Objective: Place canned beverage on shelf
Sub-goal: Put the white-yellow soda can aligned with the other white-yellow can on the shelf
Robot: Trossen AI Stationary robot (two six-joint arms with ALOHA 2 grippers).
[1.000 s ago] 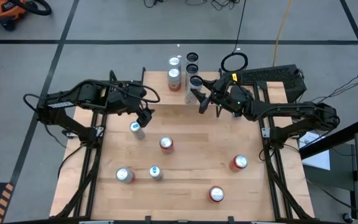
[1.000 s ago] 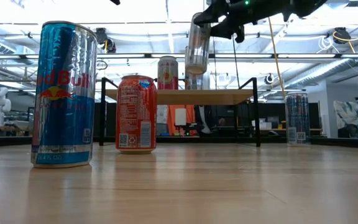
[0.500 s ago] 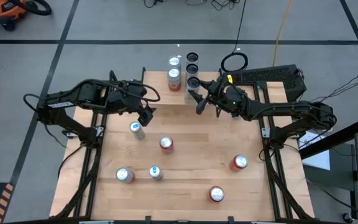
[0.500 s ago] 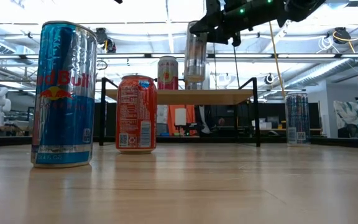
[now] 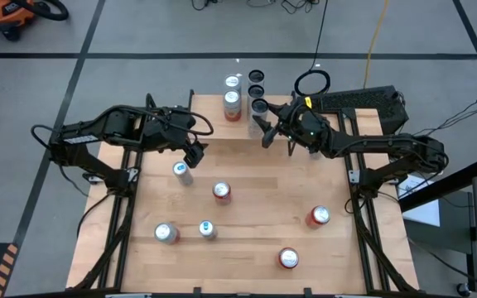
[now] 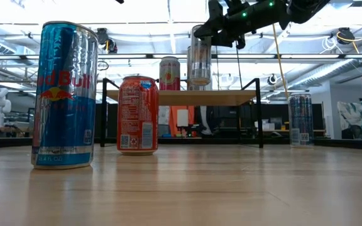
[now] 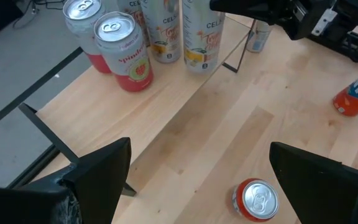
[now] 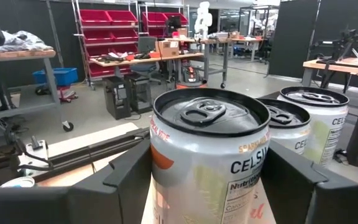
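The shelf (image 5: 214, 124) stands at the table's far edge with several cans on it: two red-and-white ones (image 5: 232, 101) and two Celsius cans (image 8: 312, 115). My right gripper (image 5: 263, 130) is shut on another Celsius can (image 8: 207, 155), which it holds upright just above the shelf top (image 6: 231, 97), beside those two. In the low view this can (image 6: 200, 56) hangs under the gripper (image 6: 212, 31). My left gripper (image 7: 207, 180) stands open over the table (image 5: 193, 153), in front of the shelf, with nothing between its fingers. My right gripper pinches the Celsius can's side wall (image 8: 160, 186) between its two fingers, one on each side, a little below the rim. The fingers reach in level from the table's right side. The can stands upright in the hold, its bottom (image 6: 199, 81) a little clear of the shelf top.
Several loose cans stand on the table: a silver one (image 5: 182, 172) near my left gripper, an orange one (image 5: 221, 192), two at the near left (image 5: 166, 233), two red ones at the right (image 5: 319, 217). A Red Bull can (image 6: 65, 94) stands close to the low camera.
My right gripper has brought the Celsius can slightly down toward the shelf top and a little toward the cans standing there. The can, slightly tilted before, now stands upright.
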